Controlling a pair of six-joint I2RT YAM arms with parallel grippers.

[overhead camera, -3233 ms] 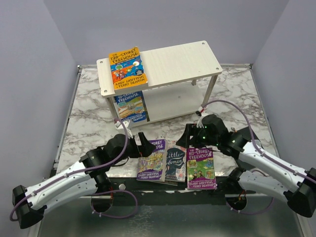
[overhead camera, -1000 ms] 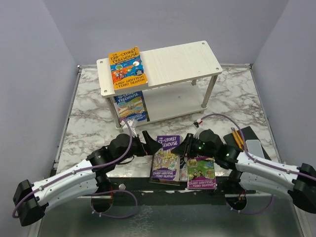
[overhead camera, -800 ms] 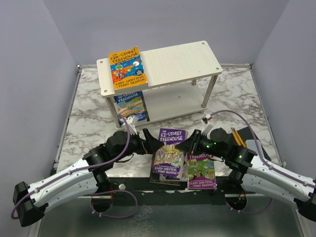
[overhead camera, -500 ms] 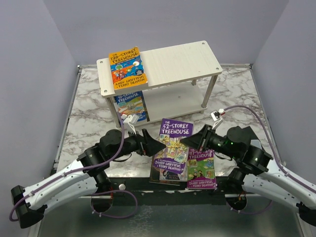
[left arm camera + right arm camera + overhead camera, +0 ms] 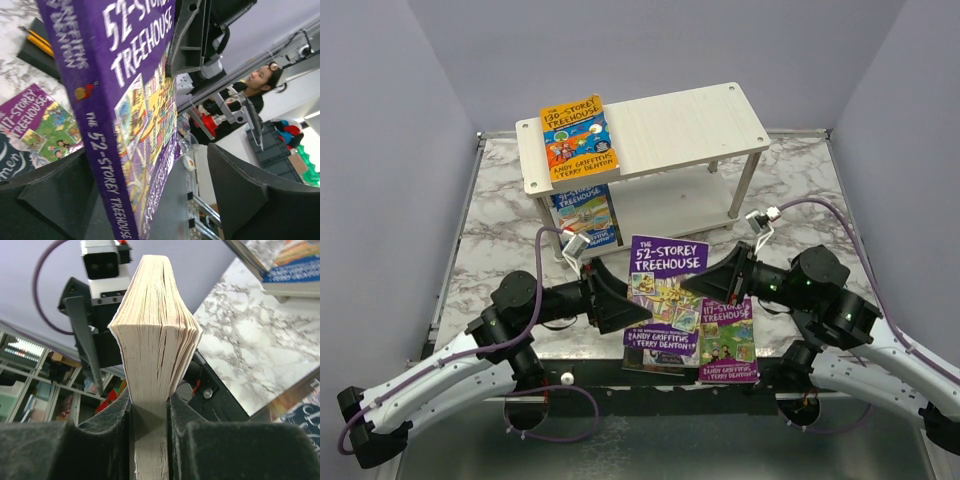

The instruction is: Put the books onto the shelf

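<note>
The orange book [image 5: 579, 137] was laid flat on the left end of the top board of the shelf [image 5: 680, 125], cover up. Beneath it, on the lower tier and also at the left end, a blue book [image 5: 584, 215] was seen lying flat, its near edge sticking out past the board.

In front of the shelf, the left gripper [image 5: 618, 305] was held above the marble table [image 5: 500, 230] with its jaws spread wide. In the left wrist view the spine edge of the purple book [image 5: 665, 290] stood between the two fingers [image 5: 260, 200], and a clear gap was left on one side. Whether the other finger touched the cover could not be told.

The purple book was lifted off the table and tilted, its title turned up toward the top camera. It was gripped from the right by the right gripper [image 5: 708, 285]: in the right wrist view the page edge was pinched tight between the two pads [image 5: 112, 412], and the pages fanned out slightly above them.

Below that gripper, a second purple book [image 5: 726, 340] was left lying flat at the near edge of the table. Just beside it, in the left wrist view, the corner of a dark book [image 5: 10, 162] with white script was visible, also flat.
</note>
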